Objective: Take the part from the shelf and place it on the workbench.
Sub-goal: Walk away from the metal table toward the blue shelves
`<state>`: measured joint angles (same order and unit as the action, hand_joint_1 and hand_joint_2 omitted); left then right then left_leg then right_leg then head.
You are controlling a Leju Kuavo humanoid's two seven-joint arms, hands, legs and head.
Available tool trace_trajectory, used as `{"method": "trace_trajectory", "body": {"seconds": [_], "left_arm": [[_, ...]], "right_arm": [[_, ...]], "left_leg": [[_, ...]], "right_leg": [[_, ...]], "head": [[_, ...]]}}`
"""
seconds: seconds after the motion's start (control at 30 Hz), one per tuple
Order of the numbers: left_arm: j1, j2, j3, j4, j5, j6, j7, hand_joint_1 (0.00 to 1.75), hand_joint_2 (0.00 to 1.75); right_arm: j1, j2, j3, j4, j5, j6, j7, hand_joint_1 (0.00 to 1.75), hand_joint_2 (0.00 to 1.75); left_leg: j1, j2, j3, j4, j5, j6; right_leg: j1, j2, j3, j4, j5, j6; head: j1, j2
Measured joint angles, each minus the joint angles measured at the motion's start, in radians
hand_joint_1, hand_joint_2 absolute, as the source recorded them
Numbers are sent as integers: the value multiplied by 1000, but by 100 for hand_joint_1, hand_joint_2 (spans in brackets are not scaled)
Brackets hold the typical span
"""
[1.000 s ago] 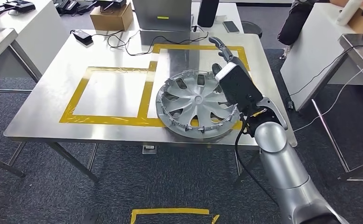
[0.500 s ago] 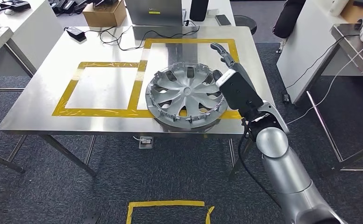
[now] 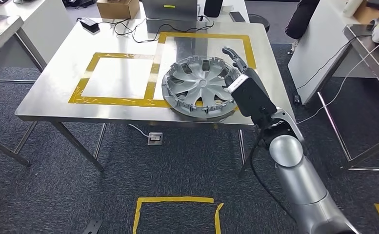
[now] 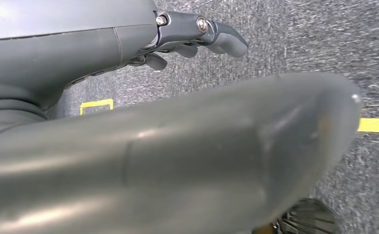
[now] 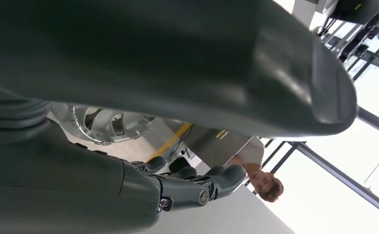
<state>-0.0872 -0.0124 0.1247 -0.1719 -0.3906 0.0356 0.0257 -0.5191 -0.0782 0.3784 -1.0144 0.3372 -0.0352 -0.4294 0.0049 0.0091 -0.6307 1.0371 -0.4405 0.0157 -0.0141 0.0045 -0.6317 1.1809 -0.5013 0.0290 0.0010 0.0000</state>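
- Part = silver hubcap (image 3: 199, 87), lying flat on the steel tabletop (image 3: 124, 39), face down. It straddles the yellow tape (image 3: 116, 101) at the near edge of the right-hand marked square, close to the tabletop's near edge.
- My right hand (image 3: 236, 66) is at the hubcap's right rim, fingers stretched out alongside it. From the head view I can't tell whether they touch the rim or sit just beside it. Nothing is clamped that I can see; the right wrist view shows the fingers (image 5: 197, 183) extended, apart from the thumb, with the hubcap (image 5: 104, 124) behind them.
- My left hand (image 4: 197, 36) hangs over the carpet, fingers loosely out, holding nothing.
- Handling, my read: thin moulded plastic, so light, with some flex across the span; probably stiff enough at the rim.
- The painted face is probably smooth, likely slippery under the pads. I'd avoid pressing on the spokes.
- The clip tabs around the rim edge look thin; probably the fragile bit. Don't pinch those.
- Best hold, I'd say: the outer rim, thumb on one side and fingers on the other, or fingers hooked through a spoke opening.
- Wide and flat, so a one-sided hold will let it droop or swing. Keep it level and move slowly.
- Placement looks essentially done.
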Motion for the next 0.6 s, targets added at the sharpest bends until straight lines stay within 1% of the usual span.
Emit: {"method": "trace_trajectory", "body": {"seconds": [0.03,0.07,0.1,0.13,0.17,0.2,0.23,0.27,0.3,0.33,0.37,0.4,0.43,0.47,0.5,0.53,0.57,0.6], "left_arm": [[0,0,0,0,-1,0,0,0,0],[-1,0,0,0,-1,0,0,0,0],[-1,0,0,0,-1,0,0,0,0],[-1,0,0,0,-1,0,1,0,0],[-1,1,0,0,-2,0,1,0,0],[-1,1,0,0,-2,0,2,0,0],[0,0,0,0,-2,0,2,0,0],[0,0,0,1,-2,0,2,0,0],[-1,-1,0,1,-2,0,2,0,0],[-1,-1,0,1,-2,0,2,0,0],[-1,-1,0,1,-2,0,2,0,0],[-1,-1,0,0,-1,0,2,0,0],[-1,-1,0,0,-1,0,2,0,0],[-1,-1,0,0,-1,0,2,0,0],[-2,-1,0,0,-1,0,1,0,0],[-3,-1,0,-1,-1,0,1,0,0],[-3,-1,0,-2,0,1,0,0,0],[-3,-1,0,-3,0,2,0,0,0]], "right_arm": [[0,0,0,-1,0,0,-1,0,0],[-1,0,0,-2,0,0,-1,0,0],[-1,-1,0,-3,0,0,-2,0,0],[-1,-1,-1,-4,0,0,-2,0,0],[-2,-2,-1,-4,0,0,-2,0,0],[-2,-2,-1,-4,0,0,-2,0,0],[-3,-1,-1,-4,1,0,-2,0,0],[-3,-1,-1,-4,2,1,-2,0,0],[-3,-1,-1,-4,3,1,-2,0,0],[-3,-1,-1,-4,4,1,-2,0,0],[-2,-1,-1,-4,6,1,-2,0,0],[-2,-1,-1,-4,7,1,-2,0,0],[-2,-1,-1,-4,9,1,-1,0,0],[-2,-1,0,-4,10,1,-1,0,0],[-2,-1,0,-4,12,1,0,0,0],[-3,-1,0,-6,12,1,0,0,0],[-3,-1,0,-8,13,1,1,0,0],[-3,0,0,-10,13,1,1,0,0]], "left_leg": [[-1,0,-8,4,6,-5],[-1,-1,-12,6,12,-11],[-2,-1,-14,6,19,-17],[-1,-2,-14,4,26,-24],[0,-3,-16,3,31,-30],[1,-4,-22,10,21,-36],[2,-5,-31,30,-3,-42],[3,-6,-45,69,-44,-48],[4,-6,-64,127,-93,-52],[5,-7,-80,190,-133,-56],[6,-7,-91,245,-157,-59],[7,-7,-89,277,-158,-61],[7,-6,-70,275,-139,-61],[8,-6,-35,242,-112,-61],[8,-7,16,181,-94,-59],[7,-7,70,106,-93,-55],[5,-9,109,48,-100,-48],[2,-11,132,8,-111,-40]], "right_leg": [[3,0,46,-63,-4,-6],[5,1,77,-112,-14,-13],[8,1,90,-136,-23,-20],[10,2,86,-139,-18,-28],[9,1,82,-143,-10,-36],[7,0,76,-146,0,-44],[5,-1,68,-149,11,-51],[3,-2,58,-152,23,-57],[3,-2,45,-152,34,-60],[3,-2,30,-152,45,-61],[4,-2,16,-151,56,-61],[3,-2,0,-151,68,-59],[3,-2,-15,-150,79,-56],[3,-2,-29,-149,91,-53],[2,-2,-42,-148,102,-49],[3,-2,-52,-147,112,-44],[4,-3,-58,-147,122,-37],[4,-3,-60,-149,132,-31]], "head": [[-1,0],[-1,0],[-2,0],[-2,0],[-1,0],[-2,0],[-3,0],[-5,0],[-7,0],[-8,0],[-8,0],[-8,0],[-8,0],[-8,0],[-8,0],[-8,0],[-7,0],[-7,0]]}}
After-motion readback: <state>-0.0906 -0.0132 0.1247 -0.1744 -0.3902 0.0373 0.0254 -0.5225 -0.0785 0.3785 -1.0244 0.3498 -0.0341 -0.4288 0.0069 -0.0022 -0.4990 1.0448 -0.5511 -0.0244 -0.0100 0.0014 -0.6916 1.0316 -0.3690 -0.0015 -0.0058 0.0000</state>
